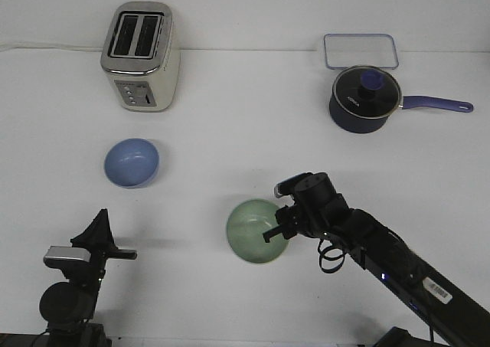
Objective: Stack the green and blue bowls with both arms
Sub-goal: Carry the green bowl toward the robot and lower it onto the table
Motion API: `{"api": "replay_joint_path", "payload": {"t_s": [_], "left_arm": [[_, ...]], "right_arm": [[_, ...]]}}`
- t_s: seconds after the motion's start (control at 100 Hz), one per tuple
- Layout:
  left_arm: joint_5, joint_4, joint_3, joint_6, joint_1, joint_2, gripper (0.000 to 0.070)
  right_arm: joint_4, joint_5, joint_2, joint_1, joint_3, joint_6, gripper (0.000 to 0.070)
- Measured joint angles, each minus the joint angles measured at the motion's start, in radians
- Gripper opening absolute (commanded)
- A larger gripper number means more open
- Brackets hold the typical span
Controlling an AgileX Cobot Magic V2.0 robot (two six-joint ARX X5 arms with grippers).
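You had only the front view here, so a good deal was hard to read. Your right gripper sat at the right rim of the green bowl, and its dark fingers merged with the arm behind them; you could not tell whether the jaws were parted or clamped on the rim. The arm covered that side of the bowl. Your left gripper stood low near the front-left corner of the desk, pointing upward as one dark wedge, and its state could not be made out either. Both arms were cut off by the lower edge of the picture.

The green bowl lay near the front edge of the desk, slightly right of centre. The blue bowl rested upright toward the left side, well apart from the green one and from your left gripper.

The desk was plain white and matte, running back to a white wall. Near the back-left corner stood a cream and silver toaster, with a pale cord trailing off to the left edge. Toward the back-right corner sat a dark navy saucepan with a glass lid, its handle pointing to the right edge, and just behind it a clear rectangular container.
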State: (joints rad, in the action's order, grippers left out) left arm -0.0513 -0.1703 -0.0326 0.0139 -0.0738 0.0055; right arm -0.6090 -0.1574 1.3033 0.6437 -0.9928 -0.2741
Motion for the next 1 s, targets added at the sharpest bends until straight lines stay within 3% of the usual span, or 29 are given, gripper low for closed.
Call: {"api": "replay_joint_path", "payload": {"t_s": [0.81, 0.87, 1.0], "left_arm": [[0.000, 0.000, 0.000, 0.000, 0.000, 0.000, 0.0015], [0.000, 0.000, 0.000, 0.000, 0.000, 0.000, 0.0015], [0.000, 0.000, 0.000, 0.000, 0.000, 0.000, 0.0015]], "right_arm": [[0.060, 0.039, 0.183, 0.093, 0.001, 0.023, 0.0002], [0.056, 0.039, 0.183, 0.093, 0.001, 0.027, 0.0046], [0.046, 0.038, 0.183, 0.094, 0.001, 0.035, 0.0223]]}}
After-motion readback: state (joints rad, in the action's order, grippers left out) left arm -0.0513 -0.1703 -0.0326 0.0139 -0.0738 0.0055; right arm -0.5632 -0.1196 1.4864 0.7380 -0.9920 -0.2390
